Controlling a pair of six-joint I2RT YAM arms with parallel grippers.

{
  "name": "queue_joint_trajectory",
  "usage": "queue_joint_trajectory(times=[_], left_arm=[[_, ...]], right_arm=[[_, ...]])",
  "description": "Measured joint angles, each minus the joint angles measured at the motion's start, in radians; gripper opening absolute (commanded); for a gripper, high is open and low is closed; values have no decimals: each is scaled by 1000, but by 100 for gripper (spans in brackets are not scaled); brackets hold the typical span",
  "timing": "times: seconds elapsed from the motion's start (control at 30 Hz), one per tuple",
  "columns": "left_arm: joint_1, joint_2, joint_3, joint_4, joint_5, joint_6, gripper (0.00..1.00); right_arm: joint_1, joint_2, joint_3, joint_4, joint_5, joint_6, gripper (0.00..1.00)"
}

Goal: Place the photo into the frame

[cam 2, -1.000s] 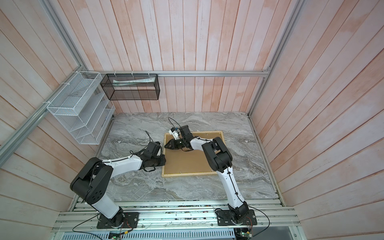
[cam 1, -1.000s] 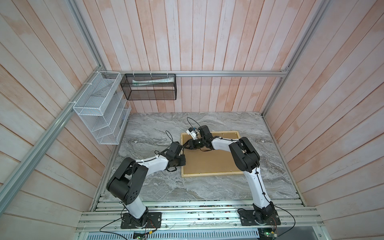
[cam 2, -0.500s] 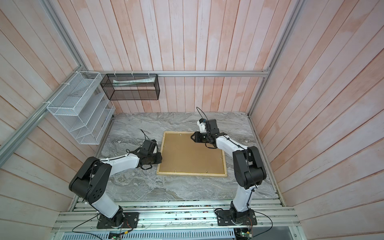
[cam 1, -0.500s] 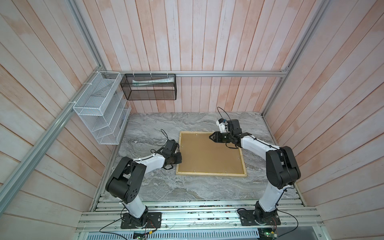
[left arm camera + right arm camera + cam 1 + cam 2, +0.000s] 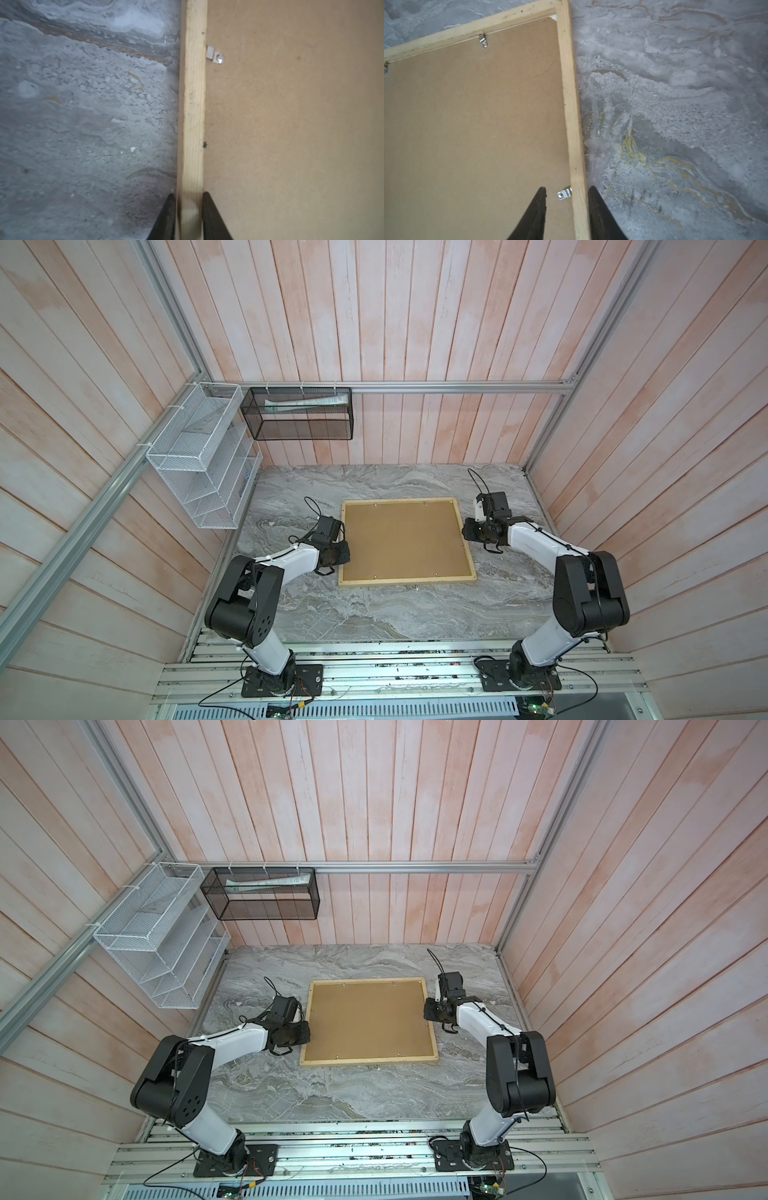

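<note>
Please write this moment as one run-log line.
frame back up on table, board in | left gripper jaws astride left rail, grip unclear | right gripper jaws open astride right rail | photo unseen

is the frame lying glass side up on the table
No, the frame lies back up in both top views, with its brown backing panel facing the camera.

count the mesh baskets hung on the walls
2. A white mesh rack hangs on the left wall. A black mesh basket hangs on the back wall, beside the rack and near the corner. Nothing seems to hide another.
</note>
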Motion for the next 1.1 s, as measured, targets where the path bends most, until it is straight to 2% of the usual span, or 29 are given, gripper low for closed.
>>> queue_joint_trajectory(times=[0.27,0.5,0.87,1.1], left_arm=[[4,-40,7,-47,-16,2,44],[4,-232,-16,-49,-19,-8,49],[2,-462,-169,24,34,-24,51],[-51,-582,-257,85,48,-39,51]], right_arm=[[-11,-37,-40,-6,24,-4,35],[-18,-79,-58,-20,28,-18,35],[-23,-87,-89,-62,29,-21,34],[-14,-87,-97,-70,0,-18,33]])
